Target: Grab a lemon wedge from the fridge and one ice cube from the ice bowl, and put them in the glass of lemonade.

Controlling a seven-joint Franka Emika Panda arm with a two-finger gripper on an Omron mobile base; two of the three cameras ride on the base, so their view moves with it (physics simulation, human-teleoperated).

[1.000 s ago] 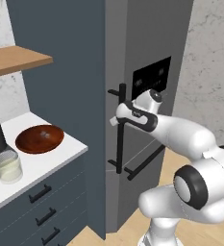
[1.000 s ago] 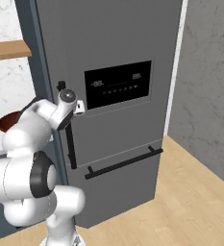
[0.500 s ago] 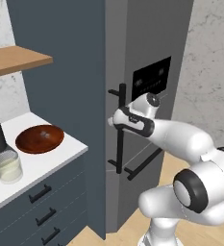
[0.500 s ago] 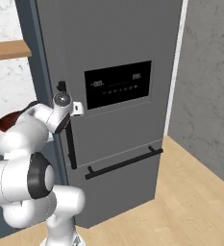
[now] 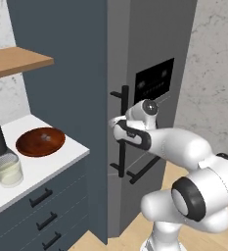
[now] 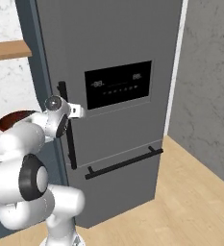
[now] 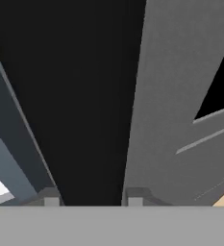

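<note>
The fingers point(image 7: 90, 198) pinch the tall black handle point(image 7: 80, 96) on the fridge point(image 6: 113, 43); it runs straight up and down.

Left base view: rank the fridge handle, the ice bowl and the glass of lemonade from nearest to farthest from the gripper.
1. fridge handle: in the gripper.
2. ice bowl: on the counter, to its left.
3. glass of lemonade: farthest left, near the counter's front edge.

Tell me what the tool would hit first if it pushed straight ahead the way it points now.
The fridge's long black vertical handle: in the hand view it sits between the tool's fingertips, apparently gripped. Behind it is the fridge door, though depth is unclear.
</note>
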